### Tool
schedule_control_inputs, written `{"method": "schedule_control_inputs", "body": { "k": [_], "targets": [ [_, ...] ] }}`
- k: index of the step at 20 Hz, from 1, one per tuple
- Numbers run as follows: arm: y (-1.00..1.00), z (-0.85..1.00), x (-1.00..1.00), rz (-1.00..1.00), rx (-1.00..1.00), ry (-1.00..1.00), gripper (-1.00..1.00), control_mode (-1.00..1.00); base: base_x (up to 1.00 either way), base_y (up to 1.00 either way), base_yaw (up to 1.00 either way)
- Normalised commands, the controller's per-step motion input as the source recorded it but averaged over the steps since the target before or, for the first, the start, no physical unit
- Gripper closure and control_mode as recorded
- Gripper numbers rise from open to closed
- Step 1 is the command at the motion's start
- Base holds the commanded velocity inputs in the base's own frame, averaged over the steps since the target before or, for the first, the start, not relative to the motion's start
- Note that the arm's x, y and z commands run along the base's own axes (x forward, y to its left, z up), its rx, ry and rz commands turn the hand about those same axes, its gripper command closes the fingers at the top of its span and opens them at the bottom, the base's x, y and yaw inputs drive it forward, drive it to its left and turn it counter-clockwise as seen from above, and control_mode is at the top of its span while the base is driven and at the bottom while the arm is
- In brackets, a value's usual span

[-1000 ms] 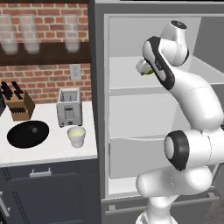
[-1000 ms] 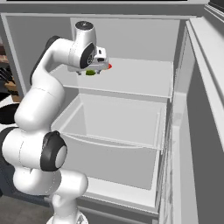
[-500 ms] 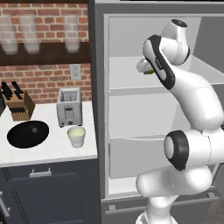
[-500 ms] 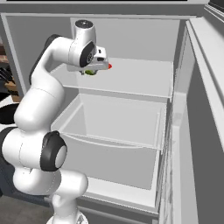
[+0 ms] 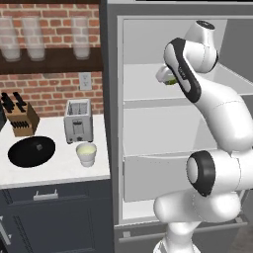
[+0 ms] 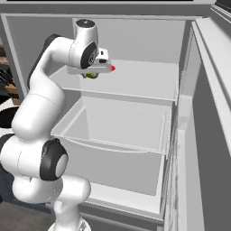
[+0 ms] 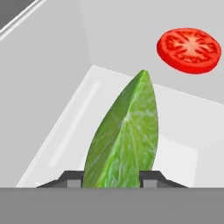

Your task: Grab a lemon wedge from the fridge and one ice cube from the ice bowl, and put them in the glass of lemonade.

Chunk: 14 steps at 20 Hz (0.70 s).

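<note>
The lemon wedge (image 7: 124,140), yellow-green, is held above the white upper shelf of the open fridge (image 5: 109,123). My gripper (image 7: 111,177) is shut on it, one dark finger tip pressed against each side. From the right base view the gripper (image 6: 91,72) hangs over the shelf's left part with the lemon wedge (image 6: 91,76) under the hand. On the counter to the left sit the black ice bowl (image 5: 31,151) and the glass of lemonade (image 5: 86,154), both far from the gripper.
A red tomato slice (image 7: 189,50) lies on the upper shelf just beyond the wedge. A clear drawer (image 6: 117,131) sits below the shelf, and the fridge door (image 6: 212,117) stands open on the right. A toaster (image 5: 79,121) and knife block (image 5: 22,118) stand behind the bowl.
The jaws have closed in from wide open onto the lemon wedge. The arm has barely shifted at the shelf.
</note>
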Motion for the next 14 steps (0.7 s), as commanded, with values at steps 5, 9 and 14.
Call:
{"method": "schedule_control_inputs", "body": {
  "k": [5,9,14],
  "targets": [
    [0.0,0.0,-0.75,0.0,0.0,-0.03,1.0,-1.0,0.0,0.0,0.0],
    [0.0,0.0,-1.0,0.0,0.0,-0.12,1.0,-1.0,0.0,0.0,0.0],
    [0.0,0.0,-1.0,0.0,0.0,-0.16,1.0,-1.0,0.0,0.0,0.0]
  ]
}}
